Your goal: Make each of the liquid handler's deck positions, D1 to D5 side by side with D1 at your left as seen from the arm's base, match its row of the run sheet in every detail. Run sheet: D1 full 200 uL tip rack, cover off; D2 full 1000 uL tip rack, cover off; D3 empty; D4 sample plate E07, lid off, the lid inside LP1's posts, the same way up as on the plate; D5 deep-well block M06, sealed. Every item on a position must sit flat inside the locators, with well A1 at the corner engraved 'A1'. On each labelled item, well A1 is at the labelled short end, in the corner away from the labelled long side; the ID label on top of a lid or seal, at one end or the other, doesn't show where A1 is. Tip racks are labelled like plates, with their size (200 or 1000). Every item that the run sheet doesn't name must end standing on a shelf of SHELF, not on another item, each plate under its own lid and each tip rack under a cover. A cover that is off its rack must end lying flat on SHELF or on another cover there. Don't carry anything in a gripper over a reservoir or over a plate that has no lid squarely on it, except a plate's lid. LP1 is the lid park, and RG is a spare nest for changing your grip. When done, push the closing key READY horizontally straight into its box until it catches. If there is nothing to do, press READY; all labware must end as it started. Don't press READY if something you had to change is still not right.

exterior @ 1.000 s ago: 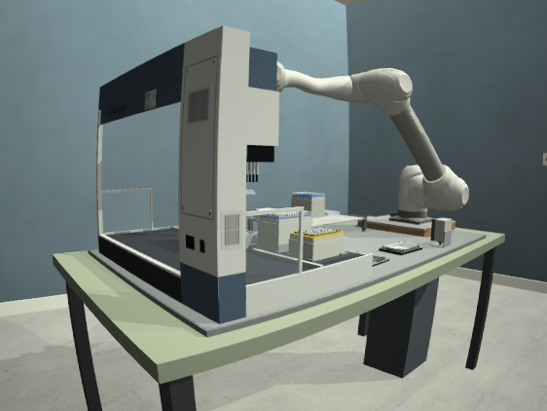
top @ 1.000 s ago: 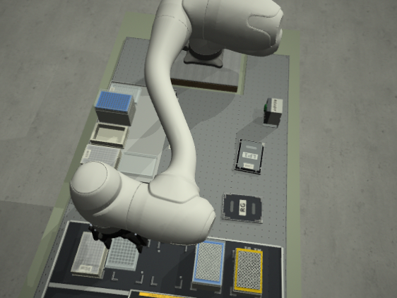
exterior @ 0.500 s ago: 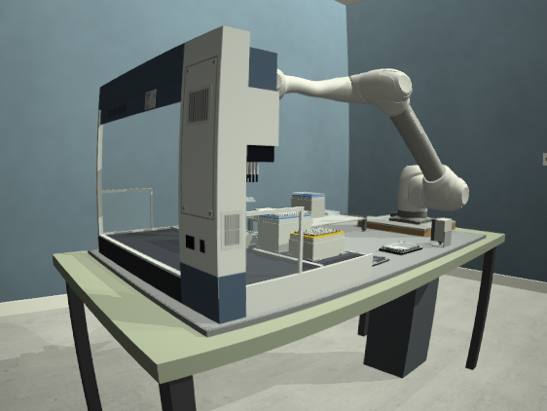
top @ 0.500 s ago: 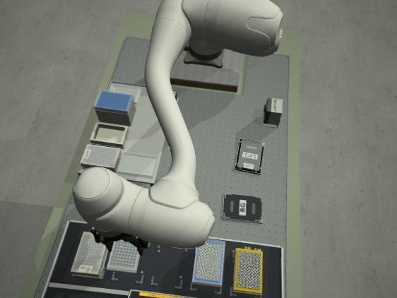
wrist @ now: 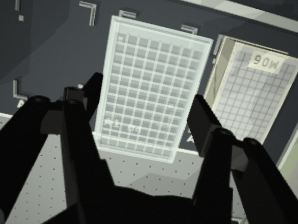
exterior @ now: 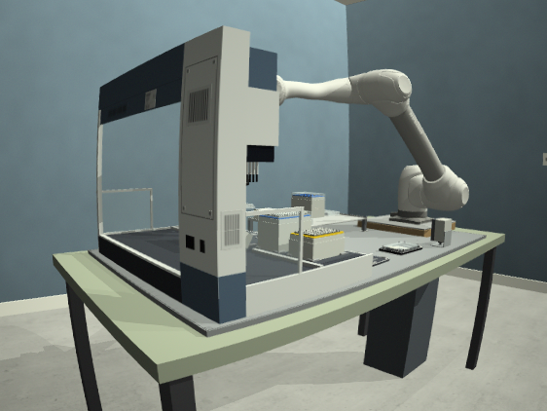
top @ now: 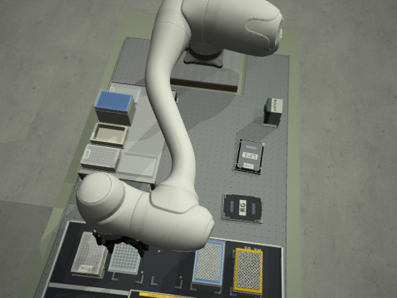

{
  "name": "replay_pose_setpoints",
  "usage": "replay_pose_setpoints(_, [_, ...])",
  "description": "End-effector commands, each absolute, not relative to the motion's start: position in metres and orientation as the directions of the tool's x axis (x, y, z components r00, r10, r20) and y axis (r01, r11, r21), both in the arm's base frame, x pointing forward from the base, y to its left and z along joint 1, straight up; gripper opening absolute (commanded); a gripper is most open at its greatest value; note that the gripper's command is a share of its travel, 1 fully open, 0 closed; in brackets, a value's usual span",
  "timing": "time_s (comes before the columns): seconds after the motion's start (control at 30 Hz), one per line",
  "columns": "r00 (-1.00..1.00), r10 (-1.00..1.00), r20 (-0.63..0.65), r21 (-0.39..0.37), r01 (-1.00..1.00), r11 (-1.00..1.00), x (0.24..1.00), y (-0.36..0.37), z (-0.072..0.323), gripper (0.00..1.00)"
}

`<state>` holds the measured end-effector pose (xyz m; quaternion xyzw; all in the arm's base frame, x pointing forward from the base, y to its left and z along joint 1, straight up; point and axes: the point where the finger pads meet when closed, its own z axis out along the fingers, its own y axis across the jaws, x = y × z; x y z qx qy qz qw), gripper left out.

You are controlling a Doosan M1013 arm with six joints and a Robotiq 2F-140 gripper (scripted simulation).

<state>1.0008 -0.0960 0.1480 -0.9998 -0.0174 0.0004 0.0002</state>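
Observation:
My gripper (wrist: 146, 97) is shut on a clear sample plate (wrist: 150, 90), gripping its long sides and holding it above the dark deck. In the top view the plate (top: 123, 260) hangs over the second deck position from the left, with the gripper (top: 120, 244) mostly hidden under the arm. The sealed deep-well block M06 (top: 89, 258) sits beside it at the far left; it also shows in the wrist view (wrist: 255, 95). A blue-rimmed tip rack (top: 209, 263) and a yellow-rimmed tip rack (top: 249, 270) stand uncovered at the right. A lid lies in LP1 (top: 249, 156).
The shelf at the left holds a blue-topped covered rack (top: 115, 106), an open tray (top: 109, 135), a lidded plate (top: 100, 157) and a clear cover (top: 138, 164). RG (top: 242, 207) is unoccupied. The READY box (top: 273, 111) stands at the right. The liquid handler's frame (exterior: 214, 170) hides the gripper in the exterior view.

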Motion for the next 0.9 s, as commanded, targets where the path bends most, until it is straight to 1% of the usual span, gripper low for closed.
replay_pose_setpoints(0.0, [0.999,0.035,0.001,-0.001,0.035,-0.999,1.001,-0.096,0.145,0.1])
replay_pose_setpoints(0.87, [0.999,0.035,0.001,-0.001,0.035,-0.999,1.001,-0.096,0.109,0.1])
